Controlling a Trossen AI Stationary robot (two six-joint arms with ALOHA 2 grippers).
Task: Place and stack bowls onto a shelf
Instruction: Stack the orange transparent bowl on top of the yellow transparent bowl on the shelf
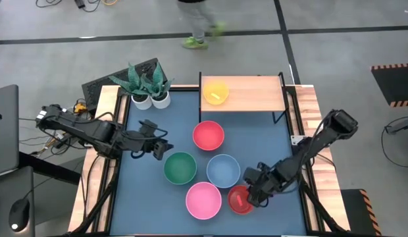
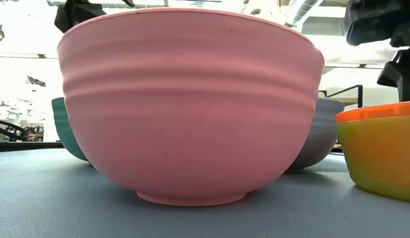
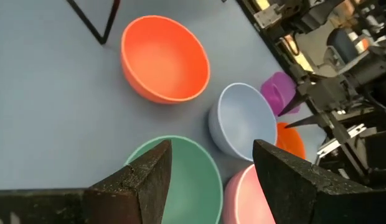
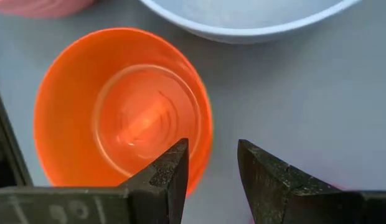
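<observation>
A small yellow bowl (image 1: 216, 92) stands on the light-wood shelf (image 1: 256, 93) at the far edge. On the blue table stand a red-pink bowl (image 1: 208, 135), a green bowl (image 1: 180, 167), a light blue bowl (image 1: 223, 170), a pink bowl (image 1: 203, 199) and a small red bowl (image 1: 238, 201). A small purple bowl (image 3: 279, 92) shows by the right arm. My left gripper (image 1: 161, 149) is open and empty, just left of the green bowl (image 3: 180, 162). My right gripper (image 4: 213, 168) is open. One finger stands over the inside of the small red bowl's rim (image 4: 204, 134) and one outside it, with a gap showing.
Two white pots with plants (image 1: 150, 97) stand at the table's far left corner. Wooden side rails (image 1: 309, 112) run along both sides. The shelf's black legs (image 1: 281, 108) stand on the table's far part. A person's shoes (image 1: 197, 41) show on the floor beyond.
</observation>
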